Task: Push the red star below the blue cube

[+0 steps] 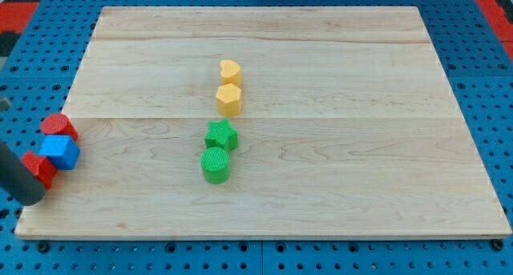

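The blue cube (60, 152) sits at the board's left edge. The red star (38, 166) lies just below and left of it, touching it, and is partly hidden by my rod. A second red block (58, 127), rounded in shape, touches the blue cube from above. My dark rod comes in from the view's left, and my tip (33, 200) rests at the board's left edge, just below and left of the red star and close against it.
A yellow heart (231, 71) and a yellow hexagon (228, 99) stand in the board's middle. A green star (221, 135) and a green cylinder (216, 164) stand below them. The wooden board (361, 147) lies on a blue pegboard.
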`<state>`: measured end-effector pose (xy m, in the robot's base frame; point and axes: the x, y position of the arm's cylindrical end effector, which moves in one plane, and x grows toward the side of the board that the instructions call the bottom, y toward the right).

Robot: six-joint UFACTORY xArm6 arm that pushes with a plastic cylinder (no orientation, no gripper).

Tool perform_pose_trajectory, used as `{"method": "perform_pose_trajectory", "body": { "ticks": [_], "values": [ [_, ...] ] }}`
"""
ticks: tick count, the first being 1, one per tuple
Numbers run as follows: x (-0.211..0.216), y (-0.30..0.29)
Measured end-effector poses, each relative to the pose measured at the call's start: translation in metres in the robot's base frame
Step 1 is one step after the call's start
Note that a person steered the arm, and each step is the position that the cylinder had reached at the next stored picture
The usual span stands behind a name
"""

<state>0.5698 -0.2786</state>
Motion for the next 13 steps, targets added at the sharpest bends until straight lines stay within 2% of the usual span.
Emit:
{"method": "perform_pose_trajectory", "body": {
  "ticks": [2, 3, 4, 10, 13],
  "values": [
    [0.010, 0.048],
    [0.047, 0.015],
    [0.044, -0.025],
    [-0.002, -0.025],
    [0.007, 0.042]
  ]
}}
